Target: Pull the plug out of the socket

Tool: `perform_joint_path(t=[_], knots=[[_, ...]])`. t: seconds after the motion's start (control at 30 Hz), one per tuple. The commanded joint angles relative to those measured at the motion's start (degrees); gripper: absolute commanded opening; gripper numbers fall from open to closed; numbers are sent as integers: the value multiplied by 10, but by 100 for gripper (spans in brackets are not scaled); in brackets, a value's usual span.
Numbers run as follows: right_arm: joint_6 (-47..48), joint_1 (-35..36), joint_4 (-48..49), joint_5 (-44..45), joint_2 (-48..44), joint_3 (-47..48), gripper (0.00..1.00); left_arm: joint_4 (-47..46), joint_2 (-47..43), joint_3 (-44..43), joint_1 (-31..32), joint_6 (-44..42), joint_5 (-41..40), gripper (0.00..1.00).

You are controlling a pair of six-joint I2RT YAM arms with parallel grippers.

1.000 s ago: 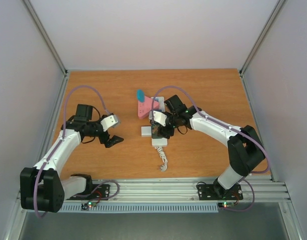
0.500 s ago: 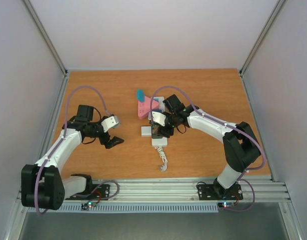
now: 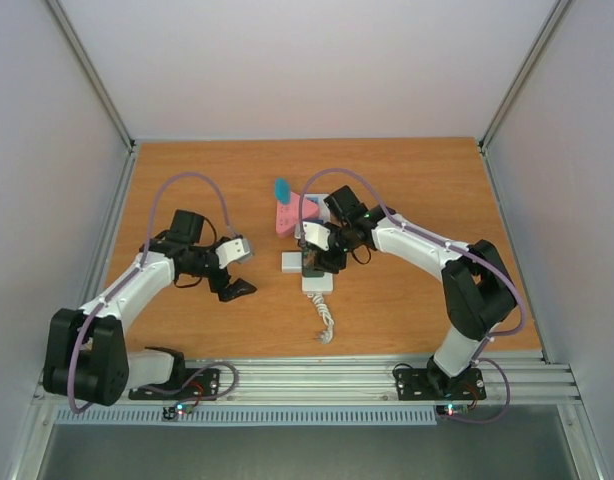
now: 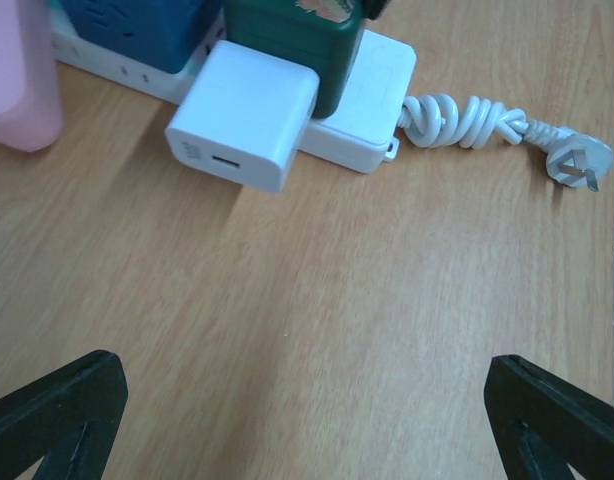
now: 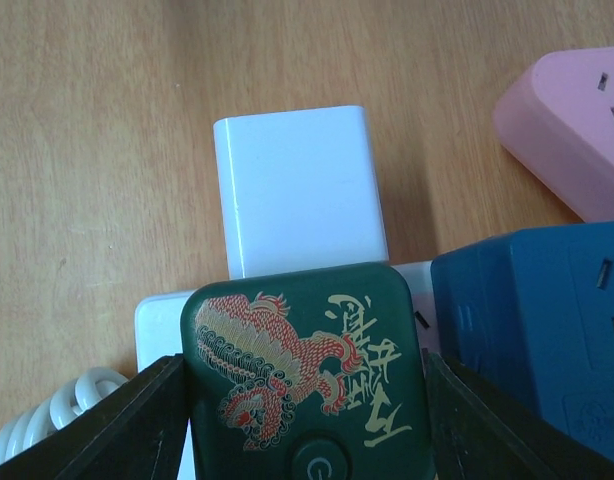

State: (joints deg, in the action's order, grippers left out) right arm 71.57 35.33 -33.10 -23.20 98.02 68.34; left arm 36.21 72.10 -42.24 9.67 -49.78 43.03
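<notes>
Since a second ago the left arm has swung rightward, bringing the left gripper point(image 4: 302, 390) nearer the socket, while the right arm's elbow has drawn in a little and its gripper has stayed over the same spot. Nearest the arm bases, the short white coiled cord point(image 4: 457, 118) lies on the wooden table point(image 4: 337, 300), its own pronged end point(image 4: 577, 160) loose on the wood. The left gripper hovers low over bare table just left of that end of the socket, its jaws spread wide and holding nothing. The socket point(image 4: 372, 90), a white strip, lies mid-table running away from the bases. At its near end stands the dark green plug point(image 5: 297, 370), printed with a red-and-gold dragon and seated in the socket. The right gripper point(image 5: 302, 420) reaches down over it with a finger point(image 5: 137, 420) against each side, jaws closed onto the plug with no gap showing. A white charger cube point(image 5: 297, 190) juts from the socket's left side beside the green plug. Next along sits a blue adapter point(image 5: 537, 310), then a pink one point(image 5: 577, 130), and farthest a small teal piece point(image 3: 281, 189).
</notes>
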Motion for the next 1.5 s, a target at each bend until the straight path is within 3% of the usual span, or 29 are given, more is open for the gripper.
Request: perform_joint_path(t=[0.0,0.17,0.43,0.7,1.23,1.47], knots=[[8,-1,-21,-5,27,10,66,-41,24,-13,24,-2,1,100],[10,-1,-21,-4,26,13,67,-48,55,-32,29,4,22,100],[4,0,-29,-33,22,9,47,-72,77,-31,34,-10,31,94],[-15,20,-11,-71,7,-32,38,-97,76,-6,34,-78,52,87],[-67,86,45,-96,-25,-94,35,-145,80,23,85,-88,25,82],[-73,90,62,-84,-27,-118,33,-171,99,29,117,-81,3,75]])
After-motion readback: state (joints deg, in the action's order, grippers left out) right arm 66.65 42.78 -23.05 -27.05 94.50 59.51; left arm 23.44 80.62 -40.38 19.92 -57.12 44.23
